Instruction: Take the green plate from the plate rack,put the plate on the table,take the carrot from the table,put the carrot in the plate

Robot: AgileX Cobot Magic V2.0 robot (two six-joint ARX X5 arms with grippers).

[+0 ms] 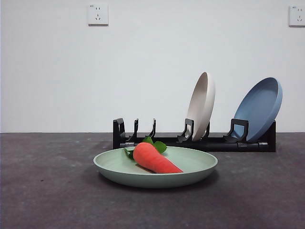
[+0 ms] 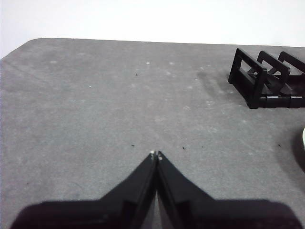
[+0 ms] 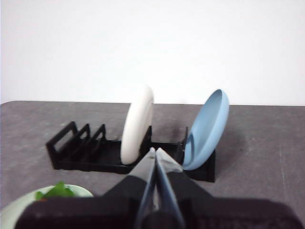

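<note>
The green plate [image 1: 190,164] lies flat on the table [image 1: 47,191] in front of the plate rack [image 1: 214,143]. The carrot [image 1: 155,159] lies in the plate, its green leaves toward the rack. In the right wrist view a part of the plate's rim [image 3: 19,205] and the carrot's leaves [image 3: 57,190] show. My left gripper [image 2: 156,154] is shut and empty over bare table, away from the rack's end [image 2: 252,81]. My right gripper [image 3: 156,151] is shut and empty, back from the rack [image 3: 86,152]. Neither gripper shows in the front view.
A beige plate [image 1: 201,105] and a blue plate [image 1: 259,107] stand on edge in the rack's right slots; both also show in the right wrist view, beige [image 3: 137,124] and blue [image 3: 207,129]. A white wall stands behind the table.
</note>
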